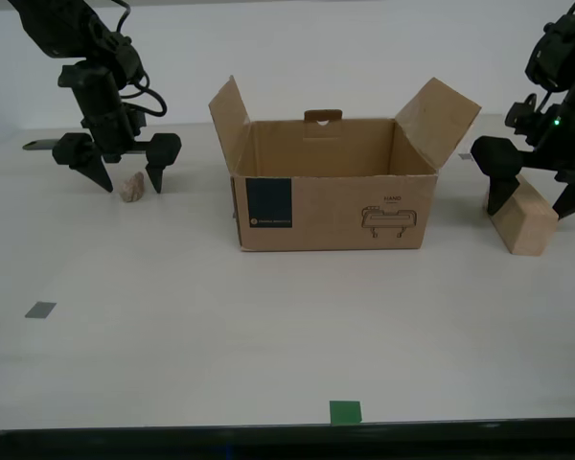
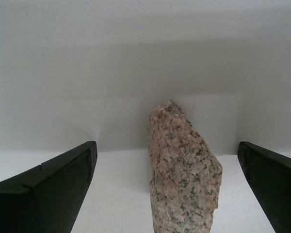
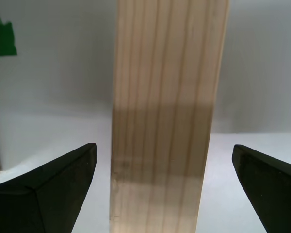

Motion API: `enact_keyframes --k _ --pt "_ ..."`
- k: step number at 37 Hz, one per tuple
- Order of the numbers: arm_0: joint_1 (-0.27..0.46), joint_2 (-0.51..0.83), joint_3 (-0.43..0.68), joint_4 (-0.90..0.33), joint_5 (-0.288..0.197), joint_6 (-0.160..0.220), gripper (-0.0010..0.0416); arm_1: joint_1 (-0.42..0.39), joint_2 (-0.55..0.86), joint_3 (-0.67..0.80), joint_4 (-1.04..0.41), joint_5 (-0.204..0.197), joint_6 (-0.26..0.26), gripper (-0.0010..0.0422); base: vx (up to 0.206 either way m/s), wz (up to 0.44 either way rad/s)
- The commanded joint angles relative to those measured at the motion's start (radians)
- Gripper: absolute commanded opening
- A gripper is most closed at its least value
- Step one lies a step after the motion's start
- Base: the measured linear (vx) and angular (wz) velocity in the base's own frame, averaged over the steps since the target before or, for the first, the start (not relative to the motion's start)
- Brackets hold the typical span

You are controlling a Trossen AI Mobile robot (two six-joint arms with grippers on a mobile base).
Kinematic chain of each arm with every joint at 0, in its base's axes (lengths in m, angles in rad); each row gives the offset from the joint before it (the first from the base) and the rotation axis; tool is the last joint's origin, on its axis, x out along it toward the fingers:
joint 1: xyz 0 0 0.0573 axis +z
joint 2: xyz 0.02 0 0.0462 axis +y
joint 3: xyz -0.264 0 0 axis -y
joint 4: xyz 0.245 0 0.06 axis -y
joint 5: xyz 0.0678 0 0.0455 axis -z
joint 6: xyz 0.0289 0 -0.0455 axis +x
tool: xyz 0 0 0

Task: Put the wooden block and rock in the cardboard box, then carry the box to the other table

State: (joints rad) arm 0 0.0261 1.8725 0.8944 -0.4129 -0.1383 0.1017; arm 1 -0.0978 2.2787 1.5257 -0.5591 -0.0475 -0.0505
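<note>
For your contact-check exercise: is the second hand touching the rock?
Apart. The second wrist view shows bare table between the rock and each of the fingers of my second hand, jaws wide open around it.

Wooden block (image 3: 165, 116) ends beyond frame

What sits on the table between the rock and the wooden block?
In the exterior view, the open cardboard box stands between the rock and the wooden block, apart from both. Nothing else lies between them.
</note>
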Motion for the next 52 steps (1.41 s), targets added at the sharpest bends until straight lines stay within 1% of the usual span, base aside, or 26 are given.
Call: enact_keyframes --k 1,7,12,21,39,43,52 --pt "0.002 0.004 -0.014 0.031 -0.002 0.003 0.0389 -0.001 0.0 0.0 0.0 0.003 -0.001 0.0398 0.0 0.0" --pt "0.002 0.004 -0.016 0.045 -0.002 0.003 0.039 0.0 0.0 -0.001 0.0 0.003 -0.004 0.0398 0.0 0.0" --pt "0.002 0.004 -0.017 0.047 -0.002 0.003 0.039 0.0 0.0 -0.003 0.0 0.003 -0.029 0.0398 0.0 0.0" --pt "0.003 0.004 -0.018 0.049 -0.001 0.003 0.039 0.0 0.0 -0.005 -0.005 0.003 -0.03 0.0398 0.0 0.0" --pt "0.004 0.004 -0.018 0.05 -0.001 0.003 0.0386 0.0 0.0 -0.006 -0.019 0.003 -0.059 0.0398 0.0 0.0" --pt "0.004 0.004 -0.018 0.05 -0.001 0.004 0.0374 0.0 0.0 -0.006 -0.019 0.003 -0.059 0.0398 0.0 0.0" --pt "0.006 0.004 -0.018 0.053 -0.001 0.003 0.0333 0.0 0.0 -0.006 -0.019 0.003 -0.059 0.0398 0.0 0.0"
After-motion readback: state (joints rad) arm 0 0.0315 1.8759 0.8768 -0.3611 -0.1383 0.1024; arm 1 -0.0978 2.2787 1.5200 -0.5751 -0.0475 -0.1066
